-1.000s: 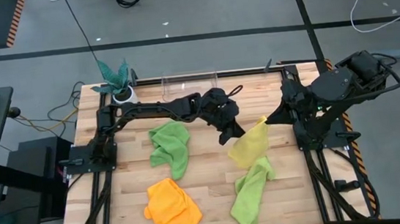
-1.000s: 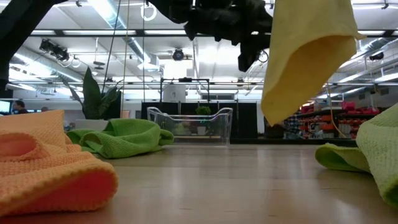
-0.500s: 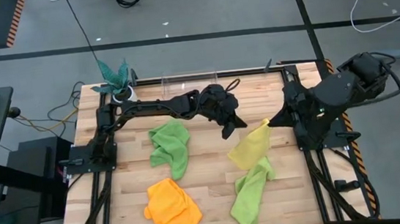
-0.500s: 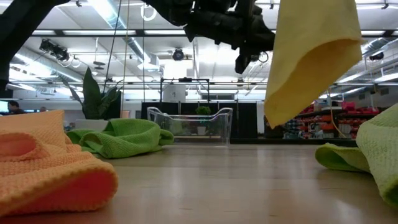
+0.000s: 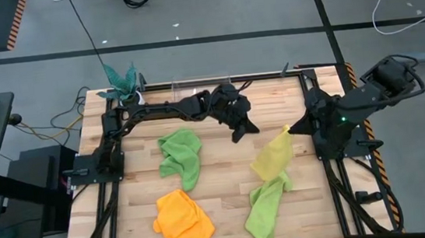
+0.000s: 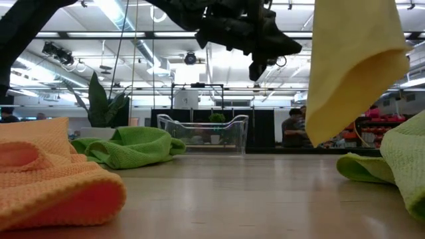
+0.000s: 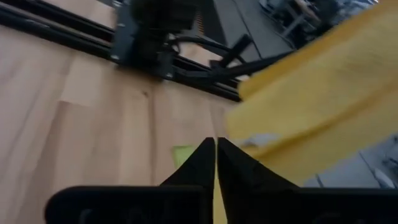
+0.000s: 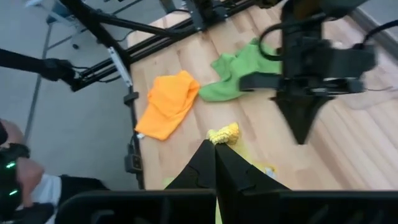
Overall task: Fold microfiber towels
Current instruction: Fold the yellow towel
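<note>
- Right gripper [image 5: 289,129] pinches a corner of the yellow towel [image 5: 272,158], which hangs clear of the table [image 5: 221,204] (toward three o'clock), its lower edge over a lime green towel [image 5: 266,206].
- Left gripper [image 5: 237,135], fingers pressed together and empty, hovers near centre.
- Second green towel [image 5: 180,156] lies at nine o'clock, orange towel [image 5: 183,220] at seven.

Bare table [image 5: 222,177] lies below the left claw [image 5: 237,136]; the hanging yellow towel [image 5: 272,157] blocks its right side, a green towel [image 5: 179,157] crowds its left.
</note>
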{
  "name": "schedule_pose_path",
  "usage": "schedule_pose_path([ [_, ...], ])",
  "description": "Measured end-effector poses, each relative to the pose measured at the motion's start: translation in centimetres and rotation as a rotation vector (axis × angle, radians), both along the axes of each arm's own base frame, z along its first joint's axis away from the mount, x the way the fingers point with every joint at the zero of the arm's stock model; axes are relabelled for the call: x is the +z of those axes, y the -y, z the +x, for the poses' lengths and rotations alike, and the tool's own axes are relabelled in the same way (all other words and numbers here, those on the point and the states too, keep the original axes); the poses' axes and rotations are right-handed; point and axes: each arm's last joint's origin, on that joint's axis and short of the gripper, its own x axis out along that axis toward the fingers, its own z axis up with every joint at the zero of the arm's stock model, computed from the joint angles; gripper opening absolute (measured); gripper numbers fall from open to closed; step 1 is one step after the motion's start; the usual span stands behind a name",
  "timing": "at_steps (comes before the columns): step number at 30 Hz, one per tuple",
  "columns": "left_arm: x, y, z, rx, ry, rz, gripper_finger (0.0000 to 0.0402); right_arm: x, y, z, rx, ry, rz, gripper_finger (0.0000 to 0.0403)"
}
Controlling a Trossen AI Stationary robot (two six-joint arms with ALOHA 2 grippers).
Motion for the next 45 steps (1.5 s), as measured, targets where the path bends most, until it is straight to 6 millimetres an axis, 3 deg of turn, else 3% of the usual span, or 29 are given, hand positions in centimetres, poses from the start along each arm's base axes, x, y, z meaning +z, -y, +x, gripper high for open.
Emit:
schedule_pose_path([
  [10, 0.0, 0.8, 0.1, -0.05, 0.025, 0.044, 0.0066, -0.5, 0.3, -0.5, 0.002, -0.071, -0.053, 0.0],
  [19, 0.0, 0.6, 0.1, -0.068, 0.049, 0.094, 0.0039, -0.5, 0.1, -0.5, 0.013, -0.064, -0.029, 0.0],
  [29, 0.1, 0.7, 0.1, -0.068, 0.049, 0.093, 0.0026, 0.8, -1.6, -0.1, 0.083, 0.09, 0.07, 0.0],
  [45, 0.2, 0.9, 0.0, -0.117, 0.034, 0.009, 0.0014, 0.6, -2.1, -0.7, 0.278, 0.083, -0.134, 0.0],
])
